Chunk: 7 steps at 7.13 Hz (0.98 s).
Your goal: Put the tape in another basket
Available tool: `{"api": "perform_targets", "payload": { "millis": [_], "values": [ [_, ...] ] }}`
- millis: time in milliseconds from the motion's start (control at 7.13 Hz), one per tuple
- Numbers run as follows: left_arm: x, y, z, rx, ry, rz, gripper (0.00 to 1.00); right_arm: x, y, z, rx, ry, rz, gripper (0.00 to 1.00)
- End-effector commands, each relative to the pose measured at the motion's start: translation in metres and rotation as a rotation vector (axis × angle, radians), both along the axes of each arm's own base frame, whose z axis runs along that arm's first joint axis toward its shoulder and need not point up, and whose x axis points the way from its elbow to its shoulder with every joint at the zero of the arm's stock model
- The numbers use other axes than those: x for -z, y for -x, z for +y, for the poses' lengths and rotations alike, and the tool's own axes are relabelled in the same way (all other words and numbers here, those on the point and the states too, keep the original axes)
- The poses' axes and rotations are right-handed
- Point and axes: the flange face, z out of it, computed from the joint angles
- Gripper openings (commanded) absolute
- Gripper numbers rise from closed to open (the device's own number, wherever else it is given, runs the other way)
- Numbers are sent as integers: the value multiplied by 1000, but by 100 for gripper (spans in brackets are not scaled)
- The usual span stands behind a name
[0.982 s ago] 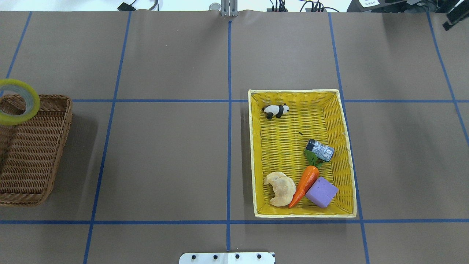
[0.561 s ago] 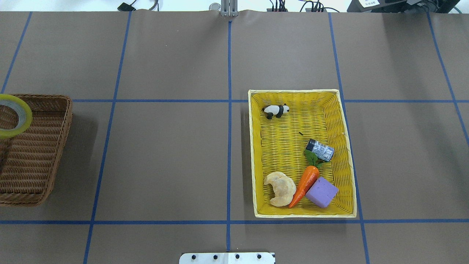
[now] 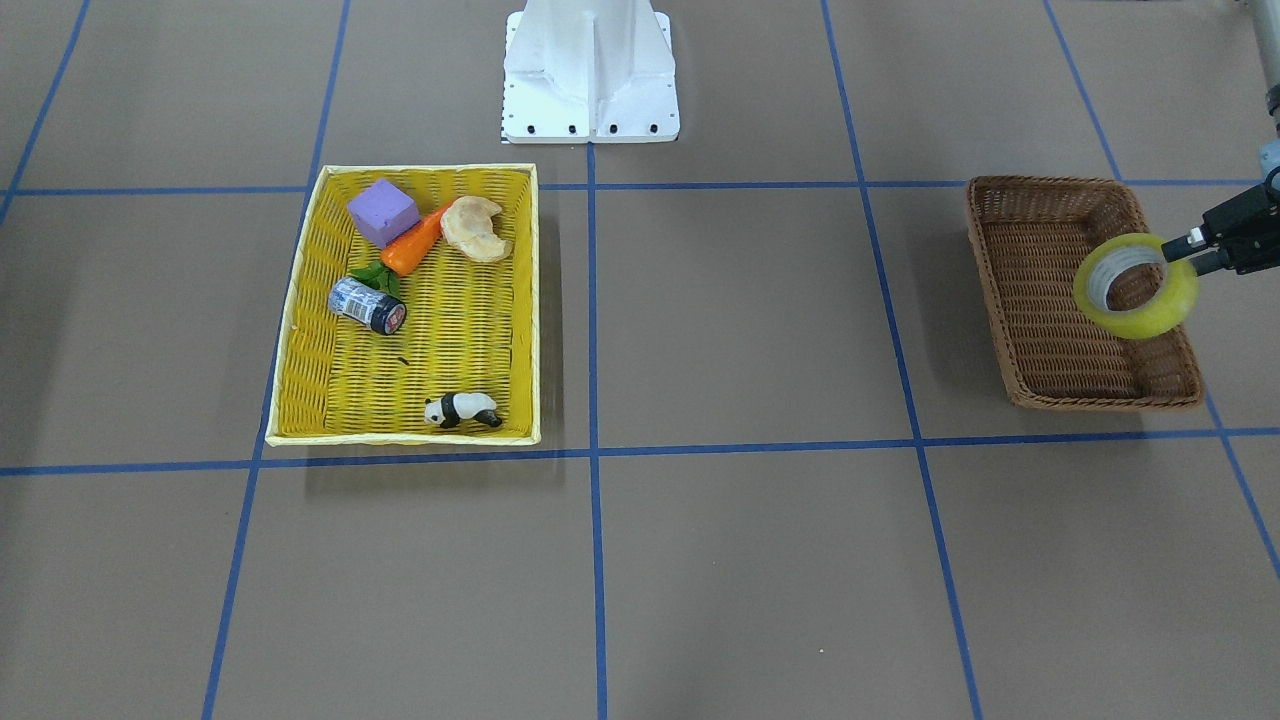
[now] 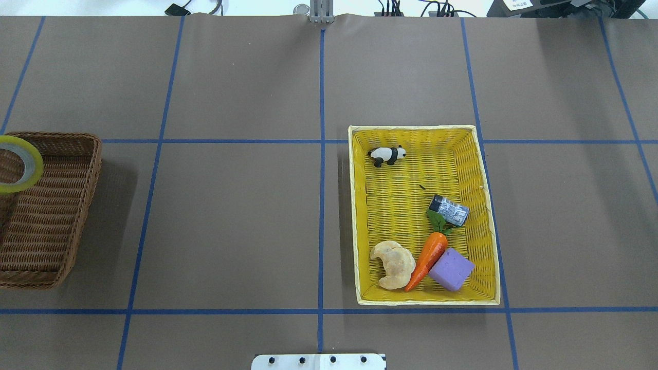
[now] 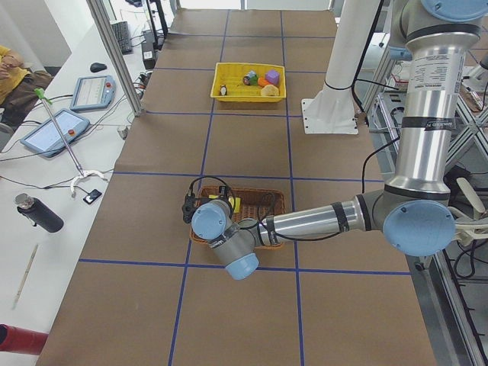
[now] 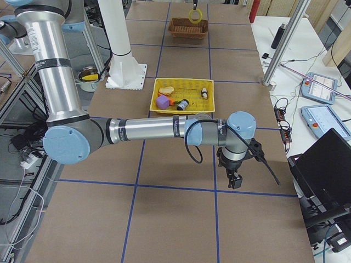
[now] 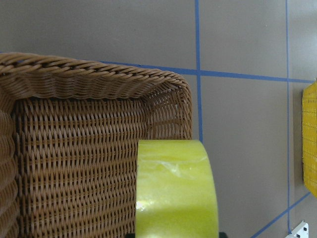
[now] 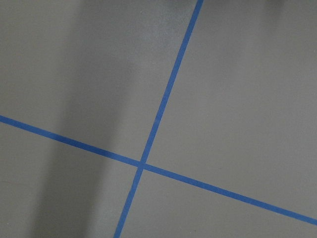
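This is looking like a robotics lab: control tablets (image 5: 93,90) are lying on the white bench (image 5: 46,175) at upper left, and blue lines (image 4: 321,205) are gridding the paper-covered table (image 4: 231,221).

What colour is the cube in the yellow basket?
The cube is purple, clearest in the front-facing view.

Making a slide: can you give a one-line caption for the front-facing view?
Left gripper holds the tape over the brown basket, far from the yellow basket.
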Motion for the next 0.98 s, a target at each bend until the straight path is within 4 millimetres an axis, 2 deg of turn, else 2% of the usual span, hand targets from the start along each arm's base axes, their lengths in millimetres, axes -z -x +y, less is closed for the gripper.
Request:
{"api": "perform_targets", "payload": {
  "millis": [0,421,701,841],
  "values": [
    [-7,0,5,12,-55,-1,76,-2,0,1,0,0,0,100],
    [4,0,2,12,-113,9,83,-6,-3,6,-13,12,-1,100],
    [22,-2,-17,44,-165,-1,84,-6,-4,6,-15,10,-1,100],
    [27,-1,-25,116,-215,-30,84,-5,-4,6,-17,12,-1,100]
  ]
}}
